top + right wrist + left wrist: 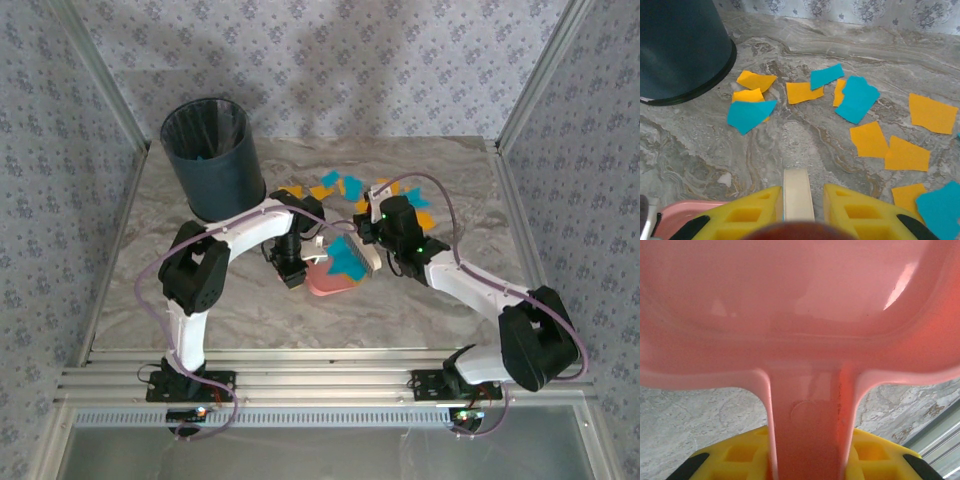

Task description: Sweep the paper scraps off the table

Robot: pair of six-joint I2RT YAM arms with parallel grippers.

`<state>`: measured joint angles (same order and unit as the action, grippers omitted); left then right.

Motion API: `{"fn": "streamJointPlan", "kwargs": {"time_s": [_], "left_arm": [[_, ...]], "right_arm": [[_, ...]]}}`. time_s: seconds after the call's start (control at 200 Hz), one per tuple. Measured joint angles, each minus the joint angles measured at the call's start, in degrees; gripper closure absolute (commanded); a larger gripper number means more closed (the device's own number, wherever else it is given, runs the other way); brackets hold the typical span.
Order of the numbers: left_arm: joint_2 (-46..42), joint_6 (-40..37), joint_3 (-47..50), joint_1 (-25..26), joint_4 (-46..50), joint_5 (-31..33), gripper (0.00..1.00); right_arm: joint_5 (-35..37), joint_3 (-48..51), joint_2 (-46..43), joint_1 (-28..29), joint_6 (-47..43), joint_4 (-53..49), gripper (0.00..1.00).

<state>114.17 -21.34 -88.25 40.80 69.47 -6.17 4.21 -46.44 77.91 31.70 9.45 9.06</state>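
Orange and teal paper scraps (pixel 338 186) lie scattered on the marbled table (pixel 150 290), at the back centre beside the bin. In the right wrist view the scraps (pixel 856 98) spread ahead of the fingers and to their right. My left gripper (pixel 293 268) is shut on the handle of a pink dustpan (pixel 322 281), whose pan (pixel 800 300) looms over the yellow fingers (pixel 740 455). My right gripper (pixel 368 232) is shut on the cream handle (pixel 798 192) of a pale-bristled brush (pixel 350 257), which hangs over the dustpan just short of the scraps.
A tall dark bin (pixel 212 155) stands at the back left, close to the leftmost scraps, and shows again as the bin (pixel 680 45). Aluminium rails (pixel 320 375) run along the table's near edge. A corner of the dustpan (pixel 675 215) sits left of the right fingers.
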Motion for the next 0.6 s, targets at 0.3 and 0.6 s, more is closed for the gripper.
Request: {"fn": "streamJointPlan", "kwargs": {"time_s": [0.3,0.6], "left_arm": [[0.0,0.4,0.0,0.3,0.0,-0.2,1.00],[0.0,1.0,0.2,0.3,-0.3,-0.2,1.00]], "right_arm": [[-1.0,0.0,1.4,0.2,2.4,2.4,1.00],[-0.7,-0.3,1.7,0.9,3.3,2.7,1.00]]}}
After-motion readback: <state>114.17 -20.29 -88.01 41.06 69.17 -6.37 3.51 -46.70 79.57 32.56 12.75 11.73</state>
